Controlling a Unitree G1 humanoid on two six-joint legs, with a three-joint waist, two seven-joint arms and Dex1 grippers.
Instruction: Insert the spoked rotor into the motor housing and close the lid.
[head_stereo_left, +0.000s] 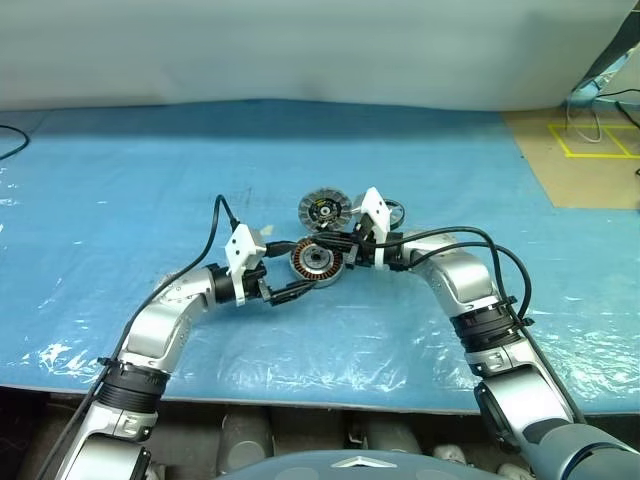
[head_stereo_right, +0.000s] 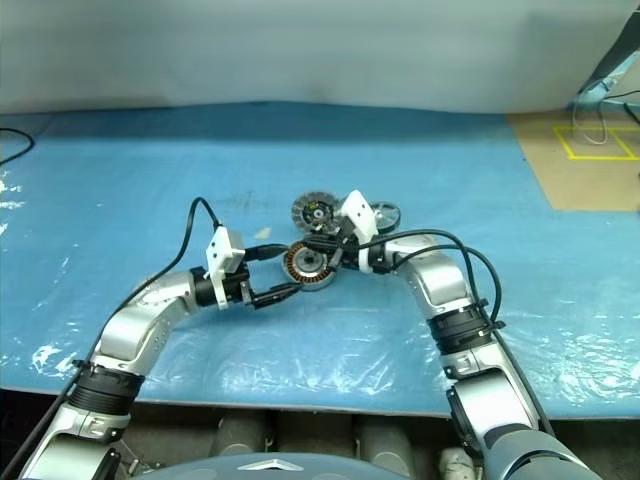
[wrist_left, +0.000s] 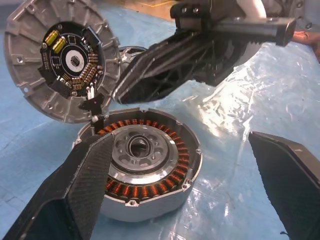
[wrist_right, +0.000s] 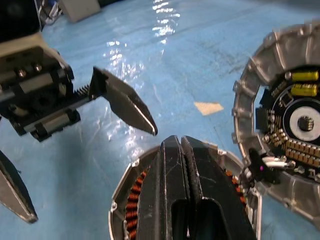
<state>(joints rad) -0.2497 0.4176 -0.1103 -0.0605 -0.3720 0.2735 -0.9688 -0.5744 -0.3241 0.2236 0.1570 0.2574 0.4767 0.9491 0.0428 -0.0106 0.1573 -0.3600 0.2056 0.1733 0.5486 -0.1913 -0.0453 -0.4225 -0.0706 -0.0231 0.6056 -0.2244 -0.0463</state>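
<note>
Two closed fingers of the right gripper, holding nothing, are poised over the motor housing; the spoked rotor lies at its two o'clock, while the left gripper is spread wide, empty.

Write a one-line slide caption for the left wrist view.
Open left gripper flanks the motor housing; the lid leans behind it, circuit face showing, shut right gripper above.

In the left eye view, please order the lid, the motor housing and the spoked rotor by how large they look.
1. The lid and the motor housing look alike, so I leave them unranked.
2. The spoked rotor, partly hidden behind the right claw's mount, looks smallest.
</note>
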